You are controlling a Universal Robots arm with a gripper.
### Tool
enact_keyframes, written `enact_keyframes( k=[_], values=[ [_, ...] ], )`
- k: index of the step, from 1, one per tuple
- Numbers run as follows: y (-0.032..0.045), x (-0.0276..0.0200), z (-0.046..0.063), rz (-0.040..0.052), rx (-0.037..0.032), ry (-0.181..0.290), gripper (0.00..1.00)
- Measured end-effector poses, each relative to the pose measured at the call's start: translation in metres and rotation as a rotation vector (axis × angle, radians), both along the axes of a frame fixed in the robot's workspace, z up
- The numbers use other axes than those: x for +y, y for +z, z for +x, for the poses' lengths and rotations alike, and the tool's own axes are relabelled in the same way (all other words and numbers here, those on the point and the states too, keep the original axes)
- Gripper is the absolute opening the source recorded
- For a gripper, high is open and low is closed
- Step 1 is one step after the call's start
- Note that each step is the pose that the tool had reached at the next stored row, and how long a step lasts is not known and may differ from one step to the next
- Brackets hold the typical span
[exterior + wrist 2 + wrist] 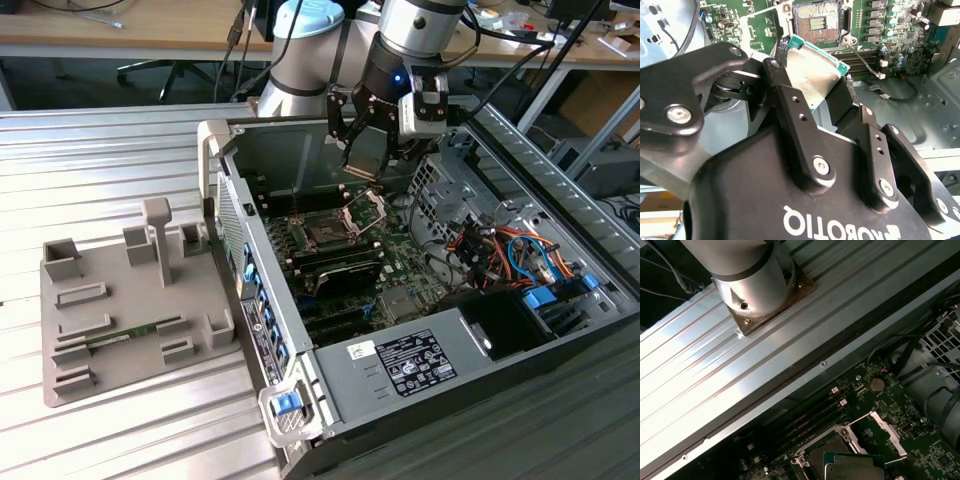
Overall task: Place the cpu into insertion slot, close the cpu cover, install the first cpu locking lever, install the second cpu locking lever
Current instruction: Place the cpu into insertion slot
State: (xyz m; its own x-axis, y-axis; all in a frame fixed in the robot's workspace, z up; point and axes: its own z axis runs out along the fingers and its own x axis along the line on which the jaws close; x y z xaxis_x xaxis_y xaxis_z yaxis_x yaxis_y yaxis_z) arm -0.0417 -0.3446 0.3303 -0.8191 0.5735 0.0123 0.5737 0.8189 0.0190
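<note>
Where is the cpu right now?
In the second wrist view the cpu is clamped in the gripper, close to the open insertion slot and not yet seated in it.

Your pincer (365, 162) reads black. See the cpu (810, 75): silvery-grey top, green edge. You've got a green motherboard (400, 268) and a dark insertion slot (818, 17) with a silver rim. The bench (100, 160) is ribbed silver-grey, and the cables (520, 240) flash orange and blue.

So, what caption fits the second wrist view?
Gripper holds the chip near the open socket of the green board.
</note>
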Motion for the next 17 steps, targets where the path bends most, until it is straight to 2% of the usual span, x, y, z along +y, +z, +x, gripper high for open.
enact_keyframes(
  k=[17],
  values=[
    [-0.0011, 0.0002, -0.0004, 0.0000, 0.0000, -0.012, 0.54]
  ],
)
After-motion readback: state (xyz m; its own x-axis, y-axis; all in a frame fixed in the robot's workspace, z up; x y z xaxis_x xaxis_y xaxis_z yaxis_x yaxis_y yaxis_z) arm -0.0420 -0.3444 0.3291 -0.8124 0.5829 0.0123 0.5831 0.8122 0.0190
